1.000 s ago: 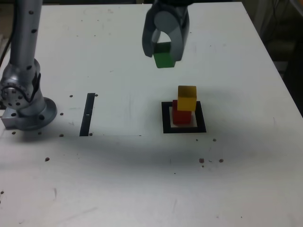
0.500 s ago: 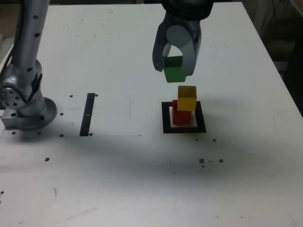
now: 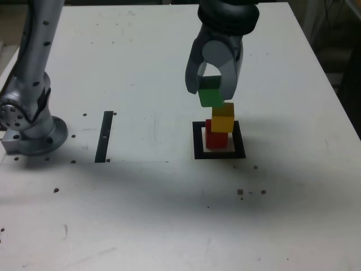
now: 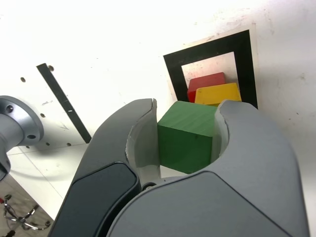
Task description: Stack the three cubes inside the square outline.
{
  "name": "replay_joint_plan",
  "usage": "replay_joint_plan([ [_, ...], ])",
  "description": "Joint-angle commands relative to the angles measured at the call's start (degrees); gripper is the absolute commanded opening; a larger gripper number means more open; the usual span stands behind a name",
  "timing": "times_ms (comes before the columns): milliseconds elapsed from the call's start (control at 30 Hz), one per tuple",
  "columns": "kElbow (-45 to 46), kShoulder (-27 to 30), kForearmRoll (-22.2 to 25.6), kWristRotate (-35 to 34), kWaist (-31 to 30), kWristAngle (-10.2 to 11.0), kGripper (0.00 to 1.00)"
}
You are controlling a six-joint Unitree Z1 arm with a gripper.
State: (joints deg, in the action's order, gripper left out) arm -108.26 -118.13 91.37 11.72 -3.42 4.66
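Green cube [image 4: 186,142] clamped between jaws, apparently just above yellow cube [image 3: 223,118].

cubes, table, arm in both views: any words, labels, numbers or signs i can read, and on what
None: no readable text in either view.
The green cube, yellow cube and red cube have plain faces.
The square outline and black strip are unmarked.
The tool shows no label.

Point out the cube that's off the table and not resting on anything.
The green cube, clamped in the hand; red and yellow are stacked inside the square outline.
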Motion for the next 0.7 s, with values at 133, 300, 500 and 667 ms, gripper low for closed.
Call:
replay_joint_plan([
  [133, -1.0, -1.0, -0.4, -0.1, -0.3, -0.4, 0.30],
  [300, -1.2, -1.1, -1.0, -0.1, -0.5, -0.6, 0.31],
  [500, -0.6, -1.1, -2.7, 0.7, -0.5, -1.5, 0.76],
  [667, 0.0, -1.1, -3.5, 1.0, -0.5, -2.0, 0.98],
])
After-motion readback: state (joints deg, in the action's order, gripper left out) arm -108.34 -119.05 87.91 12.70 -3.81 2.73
